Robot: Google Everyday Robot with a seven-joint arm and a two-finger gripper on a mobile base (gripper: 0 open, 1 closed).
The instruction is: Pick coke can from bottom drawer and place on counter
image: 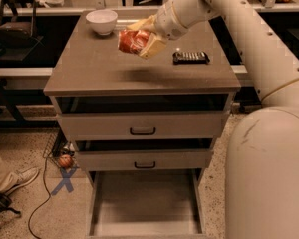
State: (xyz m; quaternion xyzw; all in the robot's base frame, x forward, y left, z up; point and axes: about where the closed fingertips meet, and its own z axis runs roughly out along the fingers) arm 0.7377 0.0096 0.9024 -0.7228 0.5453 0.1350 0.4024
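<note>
Hand (141, 43): we see it in the air over the front half of the counter (89, 71), nearer the front edge than the back and about mid-width. Its pale fingers (153, 45) are clamped on the coke can (131, 41).
Can: red, tipped over on a slant in the hand's grip and clear of the counter top. We see a soft shadow on the slab beneath it.
Arm (214, 4): pale and thick, it slants down from beyond the back right corner to the hand.
Dark flat object (191, 58): lies on the counter toward the right edge, near the hand but apart from it. We cannot tell what it is.
Bowl (102, 21): white and upright, by the back left corner.
Upper drawers (143, 128): two grey fronts with black bar handles, stacked under the front edge.
Bottom drawer (144, 205): pulled out below the front edge, and we see its flat grey floor.
Ball (65, 161): orange-red, on the floor left of the drawers, just above a blue tape cross (65, 179).
Shoe (20, 177): at the far left on the floor.
</note>
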